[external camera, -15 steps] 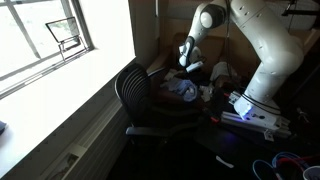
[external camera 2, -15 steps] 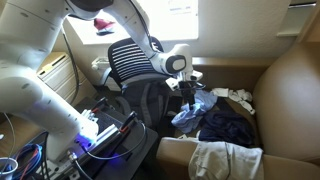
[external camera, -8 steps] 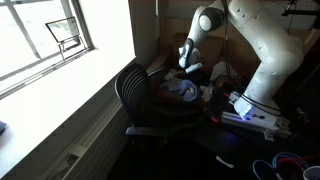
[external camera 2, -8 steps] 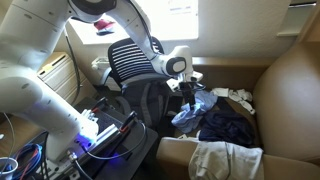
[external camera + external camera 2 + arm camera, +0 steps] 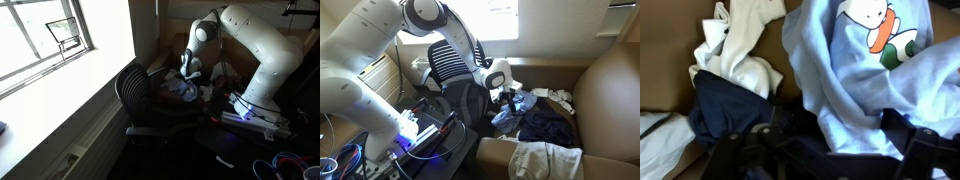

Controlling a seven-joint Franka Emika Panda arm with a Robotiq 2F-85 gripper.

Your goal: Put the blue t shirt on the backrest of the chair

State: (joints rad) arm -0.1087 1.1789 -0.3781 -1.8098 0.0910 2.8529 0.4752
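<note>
We take this for a home office: a window (image 5: 45,35) beside the mesh chair (image 5: 140,95), a couch (image 5: 610,90) heaped with clothes (image 5: 548,125) near it.

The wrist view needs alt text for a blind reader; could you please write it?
A light blue t-shirt with a cartoon print lies crumpled at centre-right, its lower folds between the dark fingers of the open pincer at the bottom edge. To its left lie a white garment and a dark navy garment on a brown surface.

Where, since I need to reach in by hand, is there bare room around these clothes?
Free: the bare brown surface left of the white garment, in the wrist view. Crowded: the blue t shirt and dark garment overlap beside it.
</note>
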